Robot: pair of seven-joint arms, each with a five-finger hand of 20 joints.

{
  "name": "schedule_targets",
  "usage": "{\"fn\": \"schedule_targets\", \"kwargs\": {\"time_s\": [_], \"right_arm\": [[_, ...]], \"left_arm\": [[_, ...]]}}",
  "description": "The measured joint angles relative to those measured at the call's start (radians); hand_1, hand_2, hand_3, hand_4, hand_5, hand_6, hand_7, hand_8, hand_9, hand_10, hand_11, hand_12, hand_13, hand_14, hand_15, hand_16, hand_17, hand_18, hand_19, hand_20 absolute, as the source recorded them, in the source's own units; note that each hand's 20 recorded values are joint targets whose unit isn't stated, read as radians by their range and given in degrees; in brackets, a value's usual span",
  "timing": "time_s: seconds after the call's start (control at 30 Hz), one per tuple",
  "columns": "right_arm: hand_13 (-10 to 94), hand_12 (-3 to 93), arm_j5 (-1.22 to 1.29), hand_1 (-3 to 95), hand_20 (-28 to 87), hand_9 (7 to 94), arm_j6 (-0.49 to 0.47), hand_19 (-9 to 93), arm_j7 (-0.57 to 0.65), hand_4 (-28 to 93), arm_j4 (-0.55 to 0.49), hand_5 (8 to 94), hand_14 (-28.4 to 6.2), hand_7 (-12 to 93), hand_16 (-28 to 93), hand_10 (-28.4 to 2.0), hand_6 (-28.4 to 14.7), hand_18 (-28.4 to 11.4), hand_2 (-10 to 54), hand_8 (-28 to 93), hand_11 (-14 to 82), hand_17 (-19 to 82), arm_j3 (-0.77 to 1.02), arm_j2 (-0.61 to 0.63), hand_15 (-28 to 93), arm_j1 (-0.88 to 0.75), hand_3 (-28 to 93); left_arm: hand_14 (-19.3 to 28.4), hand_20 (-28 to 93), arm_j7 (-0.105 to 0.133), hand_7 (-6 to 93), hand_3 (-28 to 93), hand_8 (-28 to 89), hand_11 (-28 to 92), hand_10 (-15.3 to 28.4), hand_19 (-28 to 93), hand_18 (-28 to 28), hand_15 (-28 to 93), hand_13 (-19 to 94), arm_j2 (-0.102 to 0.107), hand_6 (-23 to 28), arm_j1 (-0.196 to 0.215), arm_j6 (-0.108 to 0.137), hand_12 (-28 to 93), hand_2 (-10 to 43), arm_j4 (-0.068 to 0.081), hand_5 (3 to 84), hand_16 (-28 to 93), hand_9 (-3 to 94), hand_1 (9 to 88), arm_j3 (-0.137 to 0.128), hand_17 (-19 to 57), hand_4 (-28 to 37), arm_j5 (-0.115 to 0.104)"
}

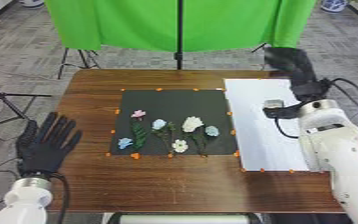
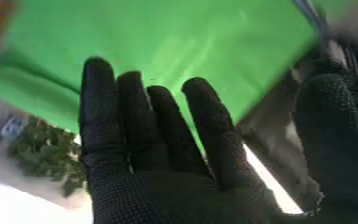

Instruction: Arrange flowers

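Where the black square mat (image 1: pixel 171 100) lies on the brown wooden table (image 1: pixel 175 190), a small bouquet's worth of artificial flowers is set out across its near half, stems running mostly near to far. The pink flower (image 1: pixel 138 113) points its head toward the far side, with its leafy green stem (image 1: pixel 140 134) below it on the near side. Just left of that stem's near end sits a light blue flower (image 1: pixel 124 143). To the right, a pale blue-white flower (image 1: pixel 159 124) has its head far and its thin stem slanting toward the near edge, slightly rightward. The large white flower (image 1: pixel 191 124) also points far, its long axis close to straight near-far, and the small white flower (image 1: pixel 180 146) lies nearer, a little to its left. Rightmost is a blue flower (image 1: pixel 212 131), its head toward the far side.

The right arm (image 1: pixel 335 145) extends from the near right toward the far side, angled somewhat left. Its right hand (image 1: pixel 286 60) is over the far right of the table, by the far end of the white sheet (image 1: pixel 264 140), fingers pointing far and left. In the right wrist view the right hand (image 2: pixel 162 192) is open and empty, fingers straight, thumb held apart. At the table's left edge, the left hand (image 1: pixel 44 151) is open too, fingers spread and pointing far, well apart from the flowers.
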Motion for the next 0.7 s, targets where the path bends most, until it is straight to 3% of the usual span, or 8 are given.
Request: {"fn": "schedule_targets", "kwargs": {"time_s": [0.07, 0.13, 0.3, 0.37, 0.47, 0.57, 0.67, 0.7], "right_arm": [[29, 14.3, 0.072, 20.1, 17, 37.7, -0.045, 41, -0.074, -25, 0.009, 41.6, -15.6, 12, 18, -15.5, -4.0, -18.4, 7.7, -9, 4.0, 14, 0.064, -0.03, 19, -0.019, 73], [29, 14.1, 0.15, 19.3, 17, 37.8, -0.089, 38, -0.103, -25, 0.011, 41.3, -15.1, 11, 19, -14.9, -4.0, -17.9, 7.9, -9, 3.7, 14, 0.106, -0.048, 17, -0.035, 72], [28, 13.5, 0.415, 17.1, 17, 37.3, -0.124, 34, -0.105, -25, 0.011, 40.6, -13.5, 9, 19, -14.3, -4.4, -17.0, 8.4, -8, 3.3, 13, 0.13, -0.059, 12, -0.076, 72], [28, 13.2, 0.52, 16.6, 17, 36.6, -0.138, 33, -0.105, -25, 0.011, 39.2, -13.2, 8, 19, -14.3, -4.7, -16.8, 8.4, -8, 3.0, 13, 0.134, -0.071, 11, -0.093, 72], [28, 13.0, 0.651, 14.2, 18, 34.0, -0.171, 33, -0.103, -25, 0.01, 31.8, -13.6, 8, 20, -15.6, -4.2, -17.1, 6.9, -7, 2.4, 13, 0.138, -0.098, 10, -0.11, 73], [28, 13.0, 0.751, 12.5, 18, 32.7, -0.178, 33, -0.102, -25, -0.002, 29.5, -14.2, 8, 21, -15.5, -3.6, -17.7, 5.7, -7, 2.0, 13, 0.138, -0.115, 9, -0.127, 73], [28, 13.0, 0.806, 11.9, 18, 32.6, -0.167, 32, -0.105, -25, -0.023, 29.9, -14.1, 8, 21, -15.9, -3.7, -17.9, 5.7, -7, 2.0, 13, 0.144, -0.116, 9, -0.152, 73], [28, 13.0, 0.809, 11.9, 18, 32.6, -0.163, 32, -0.107, -25, -0.029, 30.3, -14.1, 8, 21, -15.9, -3.8, -17.8, 5.7, -7, 2.0, 13, 0.147, -0.118, 9, -0.161, 73]], "left_arm": [[11.6, 13, -0.039, 10.7, 72, -9, 16, 13.7, 33, 12.8, 23, 20, 0.013, 6.2, -0.012, -0.04, 9, 13.6, 0.015, 37.8, -7, 30.2, 25.2, -0.011, -5.5, -28.3, 0.037], [10.6, 12, -0.05, 9.8, 71, -9, 15, 13.5, 32, 12.3, 19, 17, 0.029, 6.2, -0.033, -0.05, 8, 13.6, 0.028, 37.2, -7, 28.6, 25.1, -0.01, -5.8, -28.3, 0.066], [8.2, 11, -0.049, 10.0, 70, -9, 14, 12.7, 29, 10.9, 16, 16, 0.066, 5.9, -0.079, -0.047, 7, 14.9, 0.038, 37.1, -7, 27.2, 23.7, -0.011, -5.3, -28.3, 0.158], [7.4, 11, -0.029, 10.4, 70, -9, 14, 12.2, 28, 10.4, 15, 15, 0.078, 5.6, -0.087, -0.035, 7, 15.1, 0.037, 37.2, -7, 26.8, 23.6, -0.009, -5.1, -28.3, 0.175], [8.0, 11, 0.065, 12.5, 72, -9, 16, 12.6, 28, 10.2, 16, 16, 0.089, 5.6, -0.092, -0.002, 7, 14.8, 0.033, 37.9, -7, 27.5, 24.8, 0.01, -4.9, -28.3, 0.162], [9.1, 12, 0.147, 14.0, 73, -10, 17, 13.4, 29, 10.8, 18, 18, 0.092, 6.0, -0.111, 0.042, 8, 14.8, 0.034, 39.0, -6, 29.1, 25.5, 0.049, -4.8, -28.3, 0.116], [9.3, 12, 0.137, 14.1, 73, -10, 17, 13.3, 30, 11.1, 18, 18, 0.091, 6.1, -0.139, 0.049, 8, 14.7, 0.038, 39.3, -7, 29.6, 25.8, 0.075, -4.7, -28.3, 0.042], [9.3, 12, 0.127, 14.1, 73, -10, 17, 13.3, 30, 11.1, 19, 18, 0.09, 6.0, -0.146, 0.046, 7, 14.7, 0.039, 39.3, -7, 29.7, 25.9, 0.076, -4.7, -28.3, 0.032]]}}
